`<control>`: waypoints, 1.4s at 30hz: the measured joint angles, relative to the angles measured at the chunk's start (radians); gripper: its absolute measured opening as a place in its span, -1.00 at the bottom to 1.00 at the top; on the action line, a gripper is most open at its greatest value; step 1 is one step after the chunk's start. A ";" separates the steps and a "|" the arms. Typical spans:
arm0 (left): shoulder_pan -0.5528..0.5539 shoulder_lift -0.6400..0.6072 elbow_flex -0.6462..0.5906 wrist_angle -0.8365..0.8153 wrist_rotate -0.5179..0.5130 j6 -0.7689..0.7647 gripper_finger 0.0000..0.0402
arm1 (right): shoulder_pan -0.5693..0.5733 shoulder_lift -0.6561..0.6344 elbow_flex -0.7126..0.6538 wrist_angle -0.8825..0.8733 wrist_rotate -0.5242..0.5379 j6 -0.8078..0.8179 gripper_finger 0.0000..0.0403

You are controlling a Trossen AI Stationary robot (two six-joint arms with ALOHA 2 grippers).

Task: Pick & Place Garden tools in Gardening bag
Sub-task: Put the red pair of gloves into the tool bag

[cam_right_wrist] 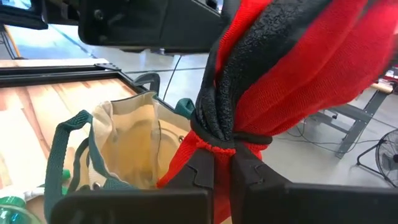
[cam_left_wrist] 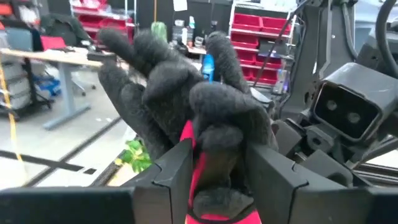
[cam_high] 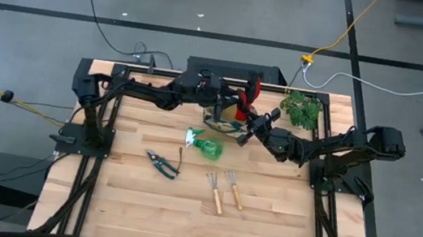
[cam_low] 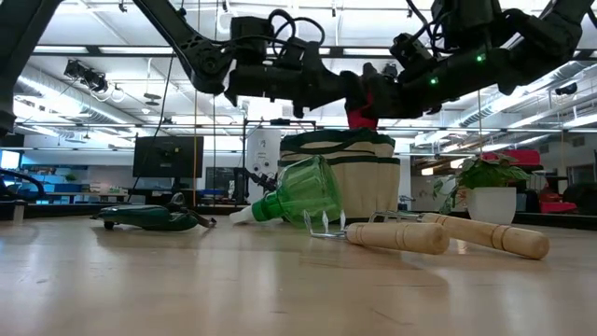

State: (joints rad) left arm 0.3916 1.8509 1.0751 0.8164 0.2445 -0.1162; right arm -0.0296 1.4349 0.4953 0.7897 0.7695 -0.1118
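Observation:
The red-and-black gloves (cam_high: 252,87) hang bundled just above the top of the beige gardening bag (cam_low: 350,182), whose mouth stands open (cam_right_wrist: 130,143). My left gripper (cam_left_wrist: 224,180) is part open around the gloves and my right gripper (cam_right_wrist: 227,171) is closed on them, coming from opposite sides. On the table nearer the front lie the green spray bottle (cam_high: 209,146) on its side, the pruning shears (cam_high: 163,164) and two wooden-handled rakes (cam_high: 214,191) (cam_high: 233,188). My left gripper has the bundle's dark grey knit body (cam_left_wrist: 217,155) between its two part-open fingers, just above the red cuff. The fingers come level from the table's left. The glove fingers stick out past the gripper, clear of the table. My right gripper pinches the gloves at their red cuff end (cam_right_wrist: 211,152), just under a black band around the bundle. It comes about level from the table's right. The rest of the bundle stands above the fingers, clear of the bag.
A potted leafy plant (cam_high: 301,110) stands at the far right, close behind my right arm. The bottle (cam_low: 298,194) lies right in front of the bag. The wooden table's front strip (cam_high: 181,221) is bare of objects.

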 joint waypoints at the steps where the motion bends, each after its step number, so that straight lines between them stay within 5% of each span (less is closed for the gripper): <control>1: 0.000 0.010 0.011 -0.002 0.005 -0.002 -0.27 | 0.000 0.000 0.000 -0.001 0.000 0.000 -0.96; 11: 0.000 0.049 0.040 -0.036 0.022 0.007 -0.30 | 0.000 0.000 0.000 -0.015 0.000 0.000 -0.96; 19: 0.003 0.049 0.040 -0.033 0.041 0.024 -0.93 | 0.000 0.000 0.000 -0.018 0.000 0.002 -0.96; 25: 0.003 0.049 0.040 -0.038 0.041 0.034 -0.96 | 0.000 0.000 0.000 -0.022 0.000 -0.006 -0.93; 42: 0.004 0.049 0.039 -0.081 0.010 0.059 -0.97 | 0.001 0.000 0.000 -0.021 0.053 -0.002 -0.20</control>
State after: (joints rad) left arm 0.3954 1.8999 1.1145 0.7354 0.2544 -0.0574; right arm -0.0288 1.4349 0.4953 0.7684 0.8223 -0.1135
